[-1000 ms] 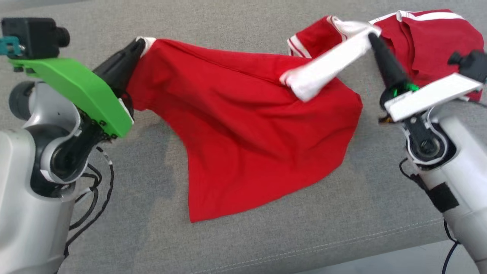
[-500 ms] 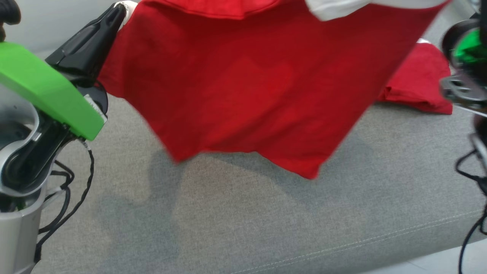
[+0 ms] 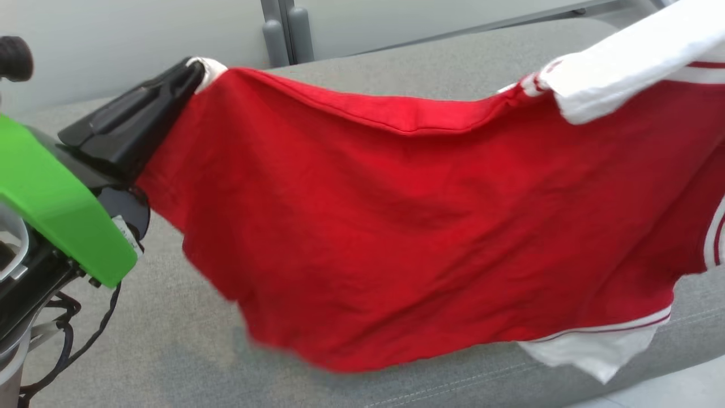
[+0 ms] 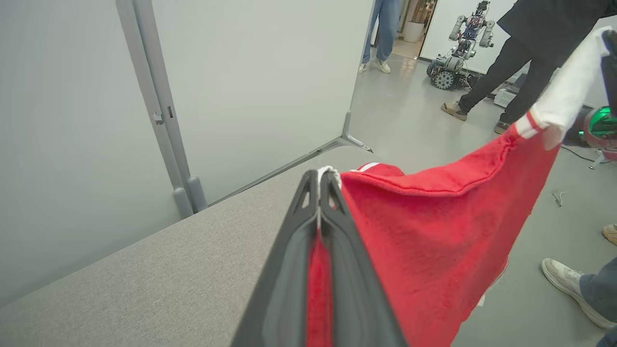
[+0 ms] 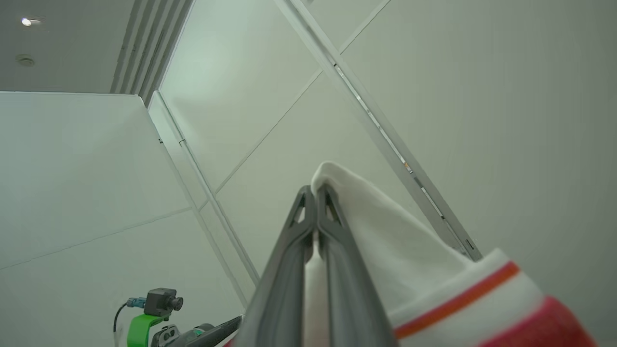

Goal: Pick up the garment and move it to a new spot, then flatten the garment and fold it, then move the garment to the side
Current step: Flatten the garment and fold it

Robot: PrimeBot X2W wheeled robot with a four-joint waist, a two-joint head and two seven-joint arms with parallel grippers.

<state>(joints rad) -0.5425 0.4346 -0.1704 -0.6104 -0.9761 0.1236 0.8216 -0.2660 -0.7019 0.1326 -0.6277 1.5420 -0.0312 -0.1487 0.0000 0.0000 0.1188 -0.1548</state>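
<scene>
Grey cloth-covered worktop (image 3: 141, 351), head view and left wrist view

Top face is a flat grey woven fabric; a stitched seam (image 3: 453, 381) runs along the near edge, and pale floor (image 3: 694, 392) shows past it at lower right. The red garment (image 3: 396, 226) hangs across above the top face, lower hem close over the cloth with a faint shadow beneath; cannot tell whether the hem touches. Its white-trimmed corner (image 3: 589, 351) hangs at the seam line, contact likewise unclear
</scene>
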